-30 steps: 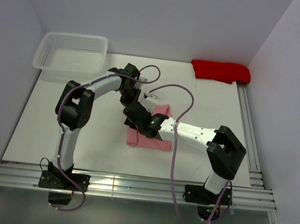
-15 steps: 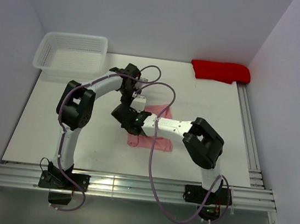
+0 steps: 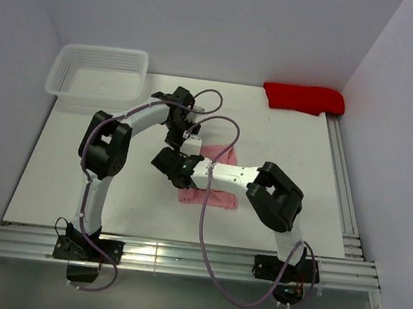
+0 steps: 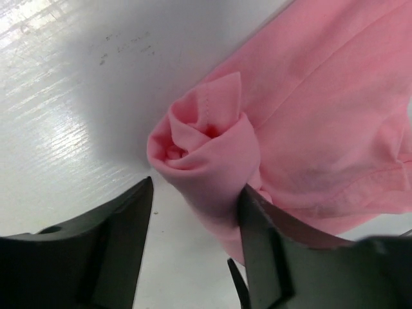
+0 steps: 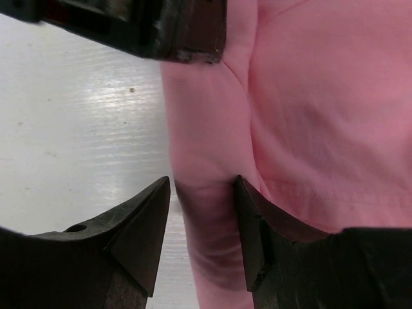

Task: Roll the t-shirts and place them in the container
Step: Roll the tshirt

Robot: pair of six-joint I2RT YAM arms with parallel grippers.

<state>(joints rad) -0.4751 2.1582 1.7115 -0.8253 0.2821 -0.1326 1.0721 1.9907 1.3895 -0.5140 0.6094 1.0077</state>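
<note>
Upper left of the top view: a white mesh basket (image 3: pixel 99 72) stands on the table (image 3: pixel 59 173). Centre: the left gripper (image 4: pixel 196 187) has its jaws parted astride the rolled end of the pink t-shirt (image 4: pixel 309 96). One finger touches the roll, bare table shows beside the other, and nothing is clamped. Just below, the right gripper (image 5: pixel 202 183) straddles the same roll, jaws likewise parted, no grip evident. The unrolled part lies flat to the right of the roll. Upper right: a red cloth (image 3: pixel 304 98).
</note>
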